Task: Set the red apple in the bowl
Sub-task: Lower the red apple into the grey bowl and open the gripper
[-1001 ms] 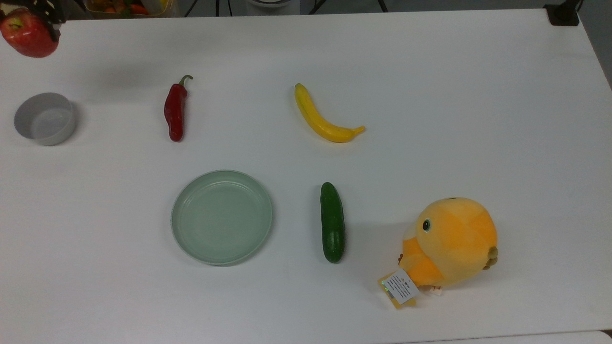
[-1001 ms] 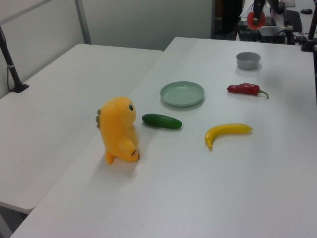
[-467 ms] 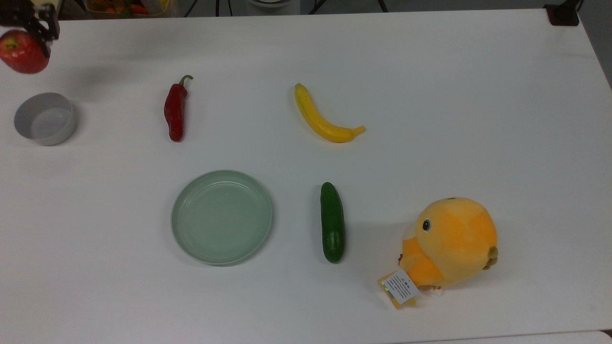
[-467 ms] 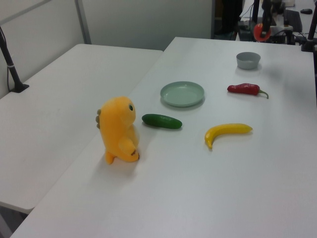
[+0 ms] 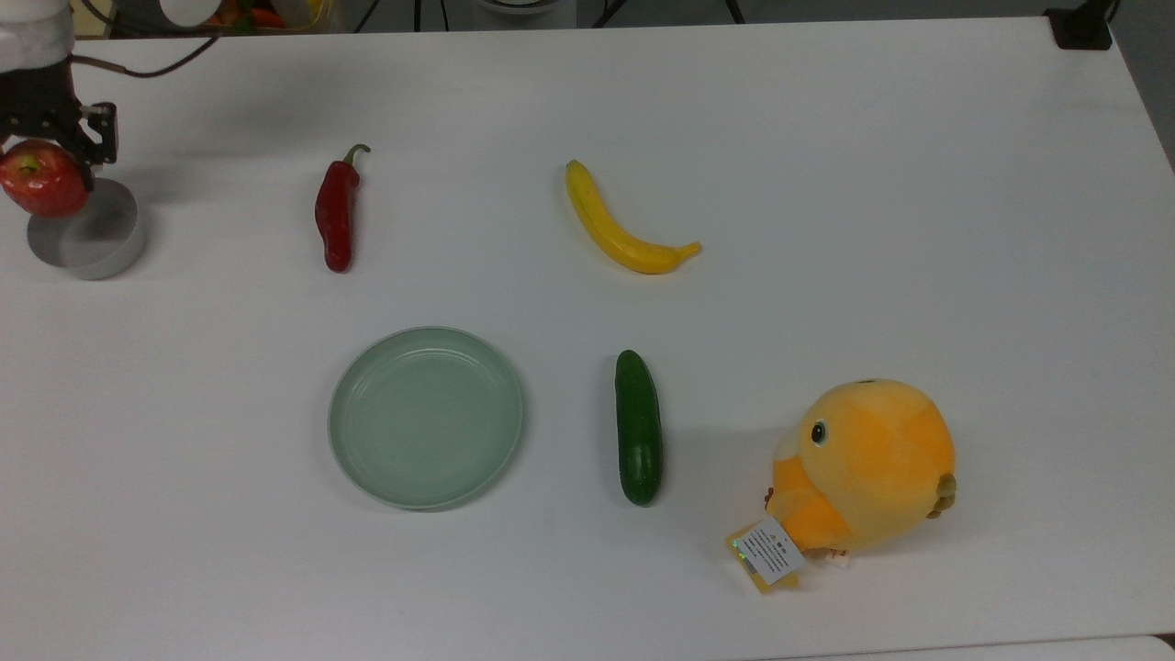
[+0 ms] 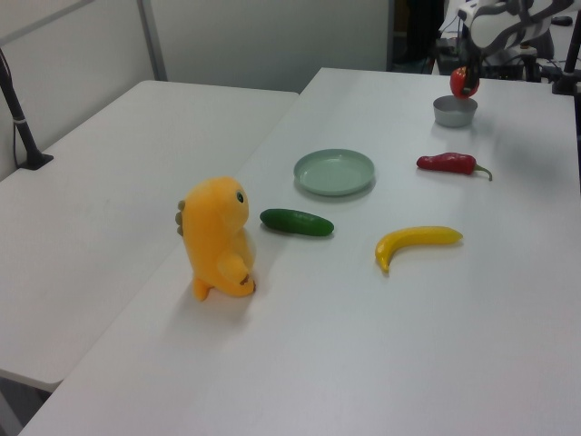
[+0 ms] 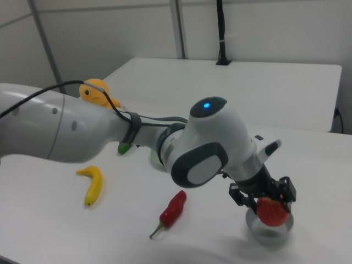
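You have open counter (image 5: 826, 138) around the bowl (image 5: 92, 248); the chili (image 5: 336, 216) is the nearest obstacle, well apart toward the top view's right. The apple (image 5: 41, 179) hangs above the bowl's rim, with the plate (image 5: 425, 418) farther off.

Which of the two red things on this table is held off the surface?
The apple: the gripper holds it just above the bowl, while the chili lies flat on the table.

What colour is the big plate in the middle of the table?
The plate is pale green, plain with no pattern. It shows best in the top view.
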`<action>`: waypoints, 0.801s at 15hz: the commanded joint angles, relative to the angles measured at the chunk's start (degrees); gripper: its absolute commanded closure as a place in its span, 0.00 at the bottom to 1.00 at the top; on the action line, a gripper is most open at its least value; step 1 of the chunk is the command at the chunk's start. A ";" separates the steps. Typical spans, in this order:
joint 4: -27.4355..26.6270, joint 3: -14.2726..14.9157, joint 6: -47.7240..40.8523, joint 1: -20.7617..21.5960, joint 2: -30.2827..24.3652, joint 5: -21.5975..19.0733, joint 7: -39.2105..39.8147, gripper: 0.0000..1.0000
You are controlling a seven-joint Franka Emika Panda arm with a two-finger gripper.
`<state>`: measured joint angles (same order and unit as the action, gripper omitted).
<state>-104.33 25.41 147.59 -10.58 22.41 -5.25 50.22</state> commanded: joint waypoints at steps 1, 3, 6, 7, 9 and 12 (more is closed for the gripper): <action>0.27 -0.44 3.40 0.21 2.72 -4.06 1.20 0.71; 0.18 -0.53 4.81 0.21 2.90 -5.47 1.20 0.62; 0.36 -1.23 4.90 0.21 3.43 -6.70 1.11 0.50; 0.27 -1.32 4.90 0.21 3.34 -7.23 1.02 0.32; 0.27 -1.41 4.90 0.21 3.34 -7.41 1.02 0.16; 0.27 -1.41 4.81 0.21 3.34 -7.41 1.02 0.00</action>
<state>-104.11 24.19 151.48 -10.37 25.76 -11.19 50.22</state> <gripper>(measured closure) 0.145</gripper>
